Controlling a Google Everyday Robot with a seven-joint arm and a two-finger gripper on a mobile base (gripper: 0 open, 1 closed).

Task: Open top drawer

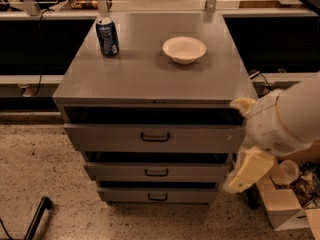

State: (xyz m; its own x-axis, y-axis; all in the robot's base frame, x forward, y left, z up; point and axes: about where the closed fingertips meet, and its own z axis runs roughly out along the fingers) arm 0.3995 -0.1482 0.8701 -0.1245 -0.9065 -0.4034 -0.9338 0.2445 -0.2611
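Observation:
The grey metal cabinet [150, 79] has three drawers. The top drawer [100, 136] is the widest, with a small dark bar handle [155, 137] at its centre and a dark gap above its front. My white arm [285, 119] comes in from the right. Its cream gripper [248, 170] hangs at the cabinet's right front corner, beside the right ends of the top and middle drawers and well right of the handle. It holds nothing that I can see.
A blue soda can [107, 36] and a white bowl [184, 49] stand on the cabinet top. Two narrower drawers [156, 172] sit below the top one. A cardboard box with a plastic cup [286, 173] in it stands on the floor at right. A black bar [37, 219] lies at the lower left.

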